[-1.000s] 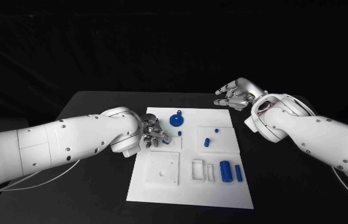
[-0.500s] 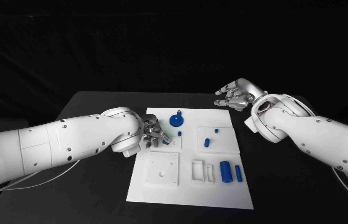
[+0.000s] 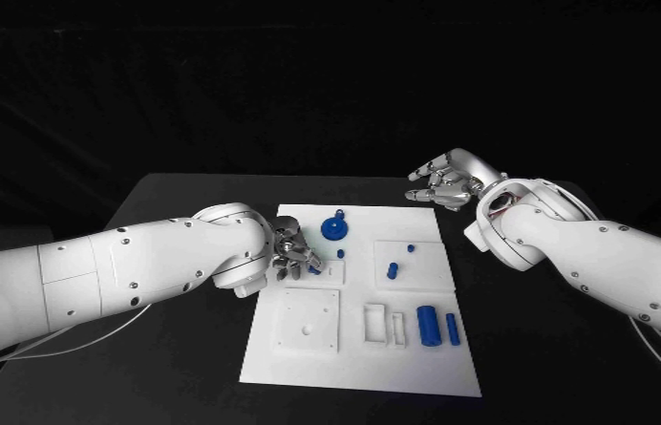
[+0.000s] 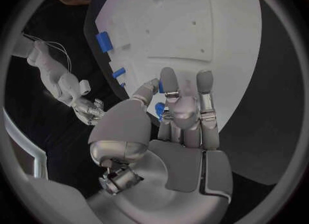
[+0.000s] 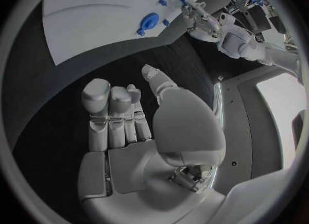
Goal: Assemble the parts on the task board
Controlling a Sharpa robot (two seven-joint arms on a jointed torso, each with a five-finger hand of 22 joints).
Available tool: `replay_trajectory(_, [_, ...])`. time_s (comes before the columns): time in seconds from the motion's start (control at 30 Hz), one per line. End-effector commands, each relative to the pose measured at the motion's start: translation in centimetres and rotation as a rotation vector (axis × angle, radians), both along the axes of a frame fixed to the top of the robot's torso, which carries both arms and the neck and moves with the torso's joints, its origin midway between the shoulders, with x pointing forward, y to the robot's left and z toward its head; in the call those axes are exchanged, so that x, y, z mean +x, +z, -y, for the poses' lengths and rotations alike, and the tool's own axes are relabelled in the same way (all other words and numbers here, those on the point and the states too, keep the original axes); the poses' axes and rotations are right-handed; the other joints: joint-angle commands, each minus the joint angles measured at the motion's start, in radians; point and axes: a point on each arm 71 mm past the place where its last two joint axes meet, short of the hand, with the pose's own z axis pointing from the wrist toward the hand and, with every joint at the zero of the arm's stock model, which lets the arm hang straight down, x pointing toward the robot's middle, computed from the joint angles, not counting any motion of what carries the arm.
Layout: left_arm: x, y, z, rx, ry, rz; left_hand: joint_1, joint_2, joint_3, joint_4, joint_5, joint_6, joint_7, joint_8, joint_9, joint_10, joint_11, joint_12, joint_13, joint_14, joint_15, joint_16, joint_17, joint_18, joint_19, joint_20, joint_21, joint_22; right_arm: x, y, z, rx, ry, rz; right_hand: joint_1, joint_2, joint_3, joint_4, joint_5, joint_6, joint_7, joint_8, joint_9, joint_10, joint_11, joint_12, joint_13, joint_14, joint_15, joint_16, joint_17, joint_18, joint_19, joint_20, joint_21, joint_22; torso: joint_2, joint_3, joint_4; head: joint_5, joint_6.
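The white task board (image 3: pixel 365 353) lies in the middle of the black table. My left hand (image 3: pixel 289 251) hangs over the board's left edge, thumb and fingers pinching a small blue part (image 3: pixel 315 266), also seen between the fingertips in the left wrist view (image 4: pixel 159 110). A blue disc with a knob (image 3: pixel 335 226) lies just beyond it. My right hand (image 3: pixel 443 184) hovers off the board's far right corner, fingers apart and holding nothing (image 5: pixel 129 116). Two blue cylinders (image 3: pixel 430 325) lie at the board's near right.
Small blue pegs (image 3: pixel 393 270) sit on a raised square at the board's right. A white square plate (image 3: pixel 310 318) and two white frames (image 3: pixel 374 322) lie near the front. Black table (image 3: pixel 180 205) surrounds the board on all sides.
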Motion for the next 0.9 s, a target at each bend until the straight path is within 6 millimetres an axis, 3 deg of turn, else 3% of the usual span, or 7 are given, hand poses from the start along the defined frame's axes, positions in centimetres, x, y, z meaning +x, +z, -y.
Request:
replay_trajectory(0.03, [-0.35,-0.73,-0.10,0.047,-0.014,-0.033,0.031,0.029,0.000,-0.002,-0.003,0.216,-0.104,0.005,0.431,0.047,-0.007,0.008,0.002,0.008,-0.002,0.005,0.003,-0.005,0.009,0.000,-0.010,0.009,-0.01,-0.06,-0.08,-0.004,0.009,-0.007,-0.011,0.000,0.006,0.002,0.003,0.003,0.002,-0.005,-0.001,-0.005,-0.003,0.006,-0.001,-0.002,-0.005,-0.004,-0.001,0.010,0.030,0.002,-0.004,0.095,0.000,-0.0010,-0.0003,0.000,0.000])
replay_trajectory(0.57, [-0.45,-0.70,-0.16,0.065,-0.019,-0.025,0.031,0.033,0.002,-0.005,-0.002,0.217,-0.104,0.006,0.435,0.047,-0.008,0.010,0.003,0.009,-0.001,0.009,0.007,-0.004,0.014,0.001,-0.020,0.024,-0.02,-0.07,-0.04,-0.005,0.009,-0.008,-0.013,0.000,0.007,0.000,0.005,0.004,0.002,-0.005,-0.002,-0.005,-0.003,0.007,-0.001,-0.002,-0.005,-0.004,0.000,0.010,0.030,0.002,-0.005,0.095,-0.001,-0.0015,0.0005,-0.001,-0.001])
replay_trajectory(0.9, [-0.40,-0.55,-0.16,0.057,-0.011,0.000,0.030,0.037,0.002,-0.004,-0.009,0.216,-0.104,0.005,0.440,0.047,-0.008,0.010,0.003,0.008,-0.001,0.010,0.006,-0.003,0.017,0.001,-0.029,0.036,-0.01,-0.08,-0.04,-0.005,0.009,-0.008,-0.013,0.000,0.007,0.000,0.005,0.004,0.002,-0.005,-0.002,-0.005,-0.003,0.007,-0.001,-0.002,-0.005,-0.004,0.000,0.010,0.030,0.002,-0.005,0.095,0.000,-0.0013,0.0002,0.000,0.004])
